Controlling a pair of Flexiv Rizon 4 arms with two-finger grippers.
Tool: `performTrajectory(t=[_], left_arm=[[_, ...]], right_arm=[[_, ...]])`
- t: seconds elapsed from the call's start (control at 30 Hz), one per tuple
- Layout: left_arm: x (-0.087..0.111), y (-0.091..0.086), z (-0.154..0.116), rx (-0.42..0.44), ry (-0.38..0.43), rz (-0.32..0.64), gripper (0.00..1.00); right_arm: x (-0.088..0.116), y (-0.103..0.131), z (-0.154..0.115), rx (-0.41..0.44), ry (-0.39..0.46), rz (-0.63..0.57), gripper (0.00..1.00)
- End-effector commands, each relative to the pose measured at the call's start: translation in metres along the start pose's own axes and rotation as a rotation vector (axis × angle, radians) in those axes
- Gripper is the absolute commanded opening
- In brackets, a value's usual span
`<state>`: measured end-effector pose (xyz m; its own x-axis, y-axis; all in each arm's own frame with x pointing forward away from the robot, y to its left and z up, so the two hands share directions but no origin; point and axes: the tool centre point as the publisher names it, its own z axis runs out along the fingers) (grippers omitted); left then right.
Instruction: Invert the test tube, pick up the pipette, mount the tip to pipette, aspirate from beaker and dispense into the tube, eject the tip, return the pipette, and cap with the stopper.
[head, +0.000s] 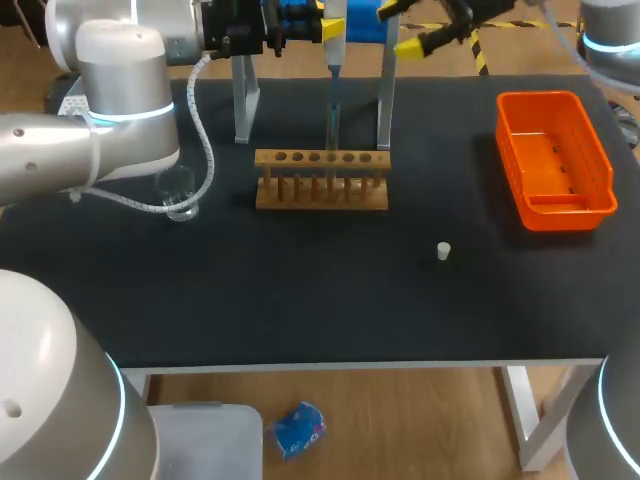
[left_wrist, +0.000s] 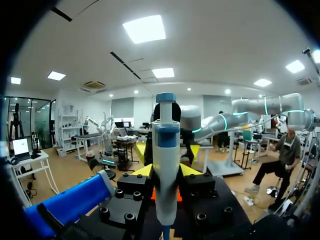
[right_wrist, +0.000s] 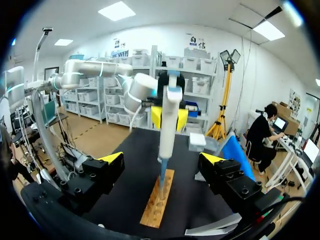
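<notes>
Where the head view takes it in, the black surface (head: 300, 300) carries an orange basket (head: 600, 175) at the right side. A wooden rack (head: 320, 190) stands near the middle and a glass beaker (head: 180, 195) sits to its left. A small white stopper (head: 443, 251) lies on its own nearer the front edge, well apart from the rack.

The left arm (head: 90, 140) comes in from the left and reaches along the far edge. Its left pincer (left_wrist: 166, 172) is clamped on the pipette (left_wrist: 166, 165), a yellow fingertip showing at each side of the barrel. The pipette is held upright above the rack, its lower end pointing down at the row of holes.

The right pincer (right_wrist: 162, 159) faces the pipette from the opposite side, fingers spread wide and touching nothing, with the rack under it.
</notes>
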<state>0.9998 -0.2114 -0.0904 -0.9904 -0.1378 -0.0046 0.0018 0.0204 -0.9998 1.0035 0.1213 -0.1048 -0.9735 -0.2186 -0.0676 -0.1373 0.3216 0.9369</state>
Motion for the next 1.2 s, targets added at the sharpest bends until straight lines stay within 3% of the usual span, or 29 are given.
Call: performTrajectory(t=[0.03, 0.47, 0.67, 0.7, 0.73, 1.2], left_arm=[[0.001, 0.000, 0.001, 0.001, -0.005, 0.001, 0.00], [0.001, 0.000, 0.001, 0.001, -0.005, 0.001, 0.00], [0.001, 0.000, 0.001, 0.001, -0.005, 0.001, 0.00], [0.001, 0.000, 0.001, 0.001, -0.005, 0.001, 0.00], [0.001, 0.000, 0.001, 0.001, -0.005, 0.001, 0.00], [0.001, 0.000, 0.001, 0.001, -0.005, 0.001, 0.00]], right_arm=[[0.002, 0.032, -0.013, 0.020, 0.010, -0.002, 1.00], [-0.013, 0.102, -0.006, -0.058, -0.008, -0.012, 1.00], [-0.018, 0.121, 0.005, -0.077, -0.006, -0.056, 1.00], [-0.019, 0.125, 0.007, -0.088, -0.020, -0.072, 0.27], [-0.019, 0.128, 0.007, -0.096, -0.017, -0.077, 0.00], [-0.019, 0.132, 0.008, -0.100, -0.032, -0.091, 0.00]])
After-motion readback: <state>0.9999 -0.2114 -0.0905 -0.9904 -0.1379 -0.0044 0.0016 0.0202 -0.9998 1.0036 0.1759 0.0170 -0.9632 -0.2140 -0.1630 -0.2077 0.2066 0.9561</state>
